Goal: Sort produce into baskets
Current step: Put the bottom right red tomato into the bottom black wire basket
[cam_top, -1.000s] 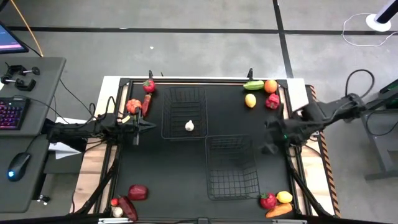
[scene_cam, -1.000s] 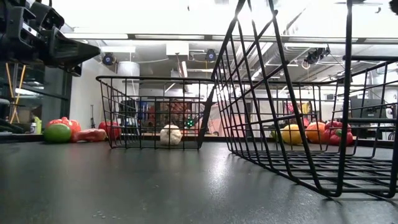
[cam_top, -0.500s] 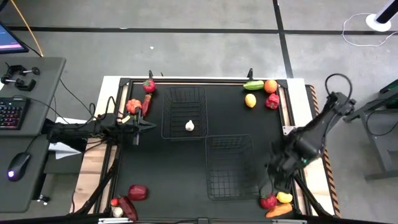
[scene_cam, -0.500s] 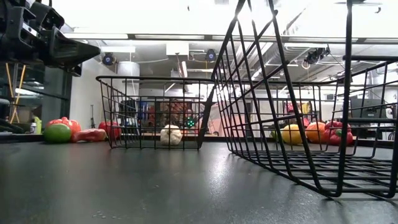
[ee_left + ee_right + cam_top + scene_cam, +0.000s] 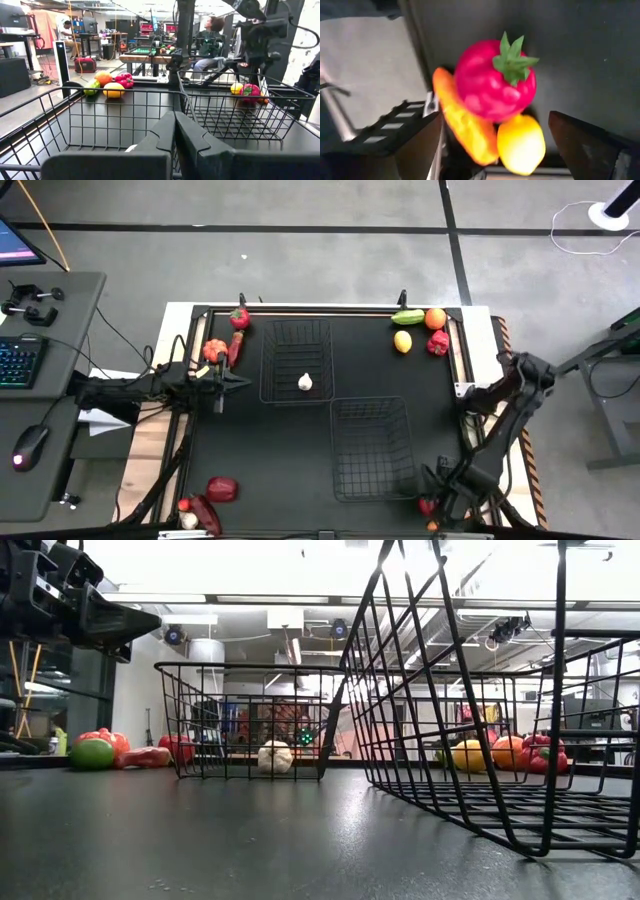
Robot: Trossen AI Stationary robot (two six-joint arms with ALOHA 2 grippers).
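Two black wire baskets stand mid-table. The far basket (image 5: 297, 360) holds a white garlic (image 5: 305, 382); the near basket (image 5: 372, 448) is empty. My right gripper (image 5: 438, 502) is open above the near right corner. In its wrist view (image 5: 502, 142) its fingers stand on either side of a red strawberry (image 5: 495, 82), an orange carrot (image 5: 465, 125) and a yellow lemon (image 5: 520, 142), touching none of them. My left gripper (image 5: 236, 380) is shut and empty just left of the far basket; its shut fingers (image 5: 175, 135) point at the baskets.
Red pieces (image 5: 222, 345) lie at the far left. A cucumber, an orange, a lemon and a red pepper (image 5: 420, 328) lie at the far right. A red pepper (image 5: 221, 489) and small pieces lie at the near left corner. The table's raised frame (image 5: 465, 390) runs along its right side.
My right gripper has swung from the middle of the table's right side toward the near edge. It now hangs over the strawberry, carrot and lemon in the near right corner. No produce has moved.
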